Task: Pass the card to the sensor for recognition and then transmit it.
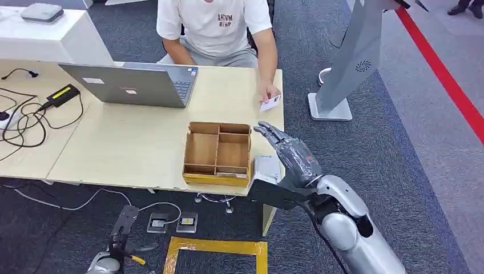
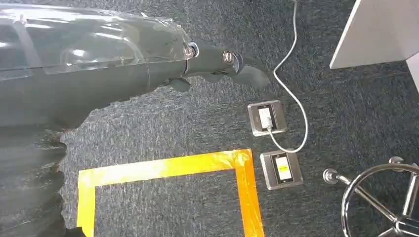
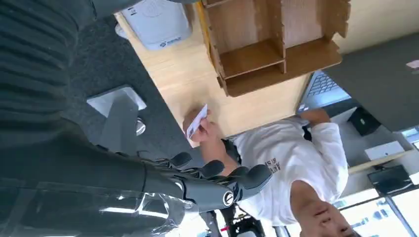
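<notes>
The desk (image 1: 142, 142) in front of me is the biggest thing here, light wood, with a person (image 1: 214, 28) in a white T-shirt seated on its far side. On the desk sits an open grey laptop (image 1: 137, 85), and nearer me a brown divided wooden box (image 1: 217, 153) with something flat and white in its near right compartment. Just beside that box, at the desk's near right corner, lies the small white sensor (image 1: 266, 169). My right hand (image 1: 285, 151) is raised over that corner, above and just past the sensor, fingers stretched out and spread, holding nothing. My left hand (image 1: 122, 228) hangs low beside me over the carpet, fingers extended and nothing in them. The card (image 1: 270, 103) is not with me yet: the person's hand (image 1: 266, 93) pinches it at the desk's far right edge, well apart from my fingertips. I judge the hand-over is the risky part. If I close before the card sits between my fingers, I could knock it out of the person's grip and off the desk edge onto the carpet. A thin card caught by one corner could also twist or slip as I bring it back to the sensor, and reaching forward low could clip the sensor or box.
</notes>
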Tool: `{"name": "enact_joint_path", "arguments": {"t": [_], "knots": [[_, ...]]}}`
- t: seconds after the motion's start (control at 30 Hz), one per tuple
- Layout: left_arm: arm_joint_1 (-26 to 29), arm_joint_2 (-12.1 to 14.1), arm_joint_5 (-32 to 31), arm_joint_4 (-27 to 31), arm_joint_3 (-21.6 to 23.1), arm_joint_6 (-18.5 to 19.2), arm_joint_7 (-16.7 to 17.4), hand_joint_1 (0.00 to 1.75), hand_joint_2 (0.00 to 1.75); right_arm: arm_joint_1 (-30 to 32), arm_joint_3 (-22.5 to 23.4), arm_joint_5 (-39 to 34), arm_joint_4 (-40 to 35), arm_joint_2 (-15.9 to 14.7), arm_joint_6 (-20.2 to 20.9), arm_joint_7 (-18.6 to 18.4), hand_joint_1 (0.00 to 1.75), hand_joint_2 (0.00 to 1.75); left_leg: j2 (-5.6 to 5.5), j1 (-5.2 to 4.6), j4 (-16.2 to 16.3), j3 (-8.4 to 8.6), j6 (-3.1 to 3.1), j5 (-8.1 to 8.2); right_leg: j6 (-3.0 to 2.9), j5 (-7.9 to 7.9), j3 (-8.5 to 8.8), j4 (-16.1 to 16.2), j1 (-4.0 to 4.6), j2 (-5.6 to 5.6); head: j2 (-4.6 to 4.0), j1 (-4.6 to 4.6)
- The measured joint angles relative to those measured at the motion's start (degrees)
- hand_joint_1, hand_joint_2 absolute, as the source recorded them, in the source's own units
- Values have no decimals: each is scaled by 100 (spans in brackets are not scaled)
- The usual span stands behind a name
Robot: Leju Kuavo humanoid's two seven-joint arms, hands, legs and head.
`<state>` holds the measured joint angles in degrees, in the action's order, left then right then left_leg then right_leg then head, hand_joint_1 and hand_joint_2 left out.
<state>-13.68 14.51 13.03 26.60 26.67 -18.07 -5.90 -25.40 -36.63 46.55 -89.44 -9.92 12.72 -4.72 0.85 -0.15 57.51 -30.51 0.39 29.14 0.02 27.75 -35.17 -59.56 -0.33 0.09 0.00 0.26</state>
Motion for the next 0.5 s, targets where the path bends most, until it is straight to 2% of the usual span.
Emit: {"name": "enact_joint_path", "arguments": {"t": [0.27,0.5], "knots": [[-1,-17,-118,0,-11,-13,4,0,175,0,-79,427,192,125,-339,-59,0,175,0,1,-1,-1,0,0,-1,1,0,0,0,0,0,0],[-15,-61,-256,0,-61,-2,7,0,175,-104,-109,936,649,372,-954,122,0,175,0,1,-1,-1,0,0,-1,1,0,0,0,0,0,0]]}}
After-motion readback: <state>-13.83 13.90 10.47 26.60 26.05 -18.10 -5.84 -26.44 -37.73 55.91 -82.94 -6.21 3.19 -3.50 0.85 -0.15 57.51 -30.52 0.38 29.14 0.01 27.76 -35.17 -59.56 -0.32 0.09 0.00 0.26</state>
